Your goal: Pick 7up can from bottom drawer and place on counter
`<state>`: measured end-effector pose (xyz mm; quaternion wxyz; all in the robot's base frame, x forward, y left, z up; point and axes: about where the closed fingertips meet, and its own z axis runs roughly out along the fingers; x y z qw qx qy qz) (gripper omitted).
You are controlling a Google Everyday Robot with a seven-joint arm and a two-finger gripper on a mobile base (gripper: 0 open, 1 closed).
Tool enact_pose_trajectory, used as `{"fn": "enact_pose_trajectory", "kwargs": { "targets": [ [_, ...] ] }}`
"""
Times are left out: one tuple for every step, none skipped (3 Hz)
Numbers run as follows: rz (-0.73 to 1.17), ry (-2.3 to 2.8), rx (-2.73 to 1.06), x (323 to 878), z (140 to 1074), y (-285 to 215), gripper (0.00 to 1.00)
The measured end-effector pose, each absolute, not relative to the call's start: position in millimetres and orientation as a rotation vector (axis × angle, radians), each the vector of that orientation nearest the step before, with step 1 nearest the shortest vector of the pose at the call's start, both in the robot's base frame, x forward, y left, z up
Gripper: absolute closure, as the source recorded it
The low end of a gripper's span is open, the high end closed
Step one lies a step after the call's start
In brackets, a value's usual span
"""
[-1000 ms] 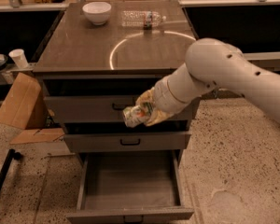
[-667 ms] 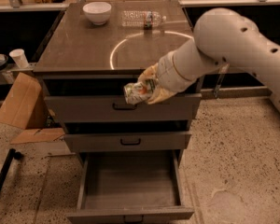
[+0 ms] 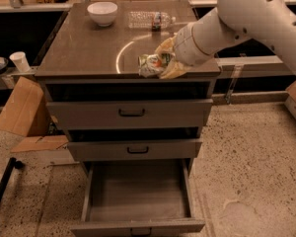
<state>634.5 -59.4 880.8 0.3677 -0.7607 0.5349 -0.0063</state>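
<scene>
Reaching in from the right, the white arm (image 3: 256,14) holds the gripper (image 3: 164,63) over the near edge of the counter (image 3: 84,48). Its jaws are clamped on the 7up can (image 3: 149,65), which lies sideways right of centre; whether the can touches the surface cannot be told. Below, the bottom drawer (image 3: 138,196) stands pulled out toward the near side beneath the two upper drawers (image 3: 130,113), cardboard (image 3: 22,107) leans at the cabinet's left, and at the counter's far edge lie a clear water bottle (image 3: 148,19) and, left of it, a white bowl (image 3: 102,13).
</scene>
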Motion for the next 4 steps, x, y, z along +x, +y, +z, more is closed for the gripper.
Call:
{"fn": "enact_pose_trajectory", "kwargs": {
  "targets": [
    [0.004,1.455,-1.847,670,890,-78,1.0],
    [0.044,1.535,-1.737,711,894,-95,1.0],
    [0.071,1.574,-1.69,736,893,-106,1.0],
    [0.063,1.569,-1.68,739,898,-108,0.81]
  ]
}}
